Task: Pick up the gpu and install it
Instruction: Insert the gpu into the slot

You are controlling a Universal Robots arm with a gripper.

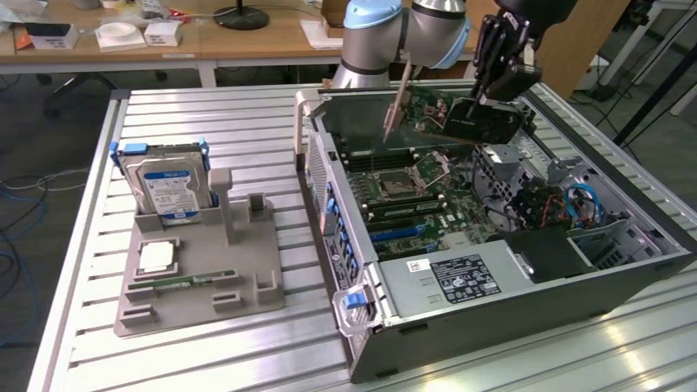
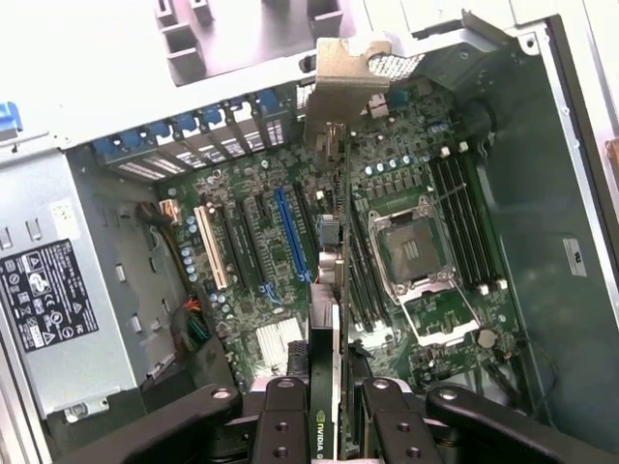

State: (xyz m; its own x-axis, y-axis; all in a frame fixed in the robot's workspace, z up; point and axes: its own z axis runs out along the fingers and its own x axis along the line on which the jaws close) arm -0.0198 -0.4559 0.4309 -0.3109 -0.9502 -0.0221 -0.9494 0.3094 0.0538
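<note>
I see my gripper (image 2: pixel 334 404) clamped on the gpu (image 1: pixel 433 106), a thin dark card with a grey metal end bracket, above the far end of the open computer case (image 1: pixel 523 327).

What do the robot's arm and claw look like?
The arm is made of fat, round silver-grey tubes, with a light blue cap on a joint. The claw is black. It is built of jointed bars with little round bolts, a bit like a crab's pincers.
</note>
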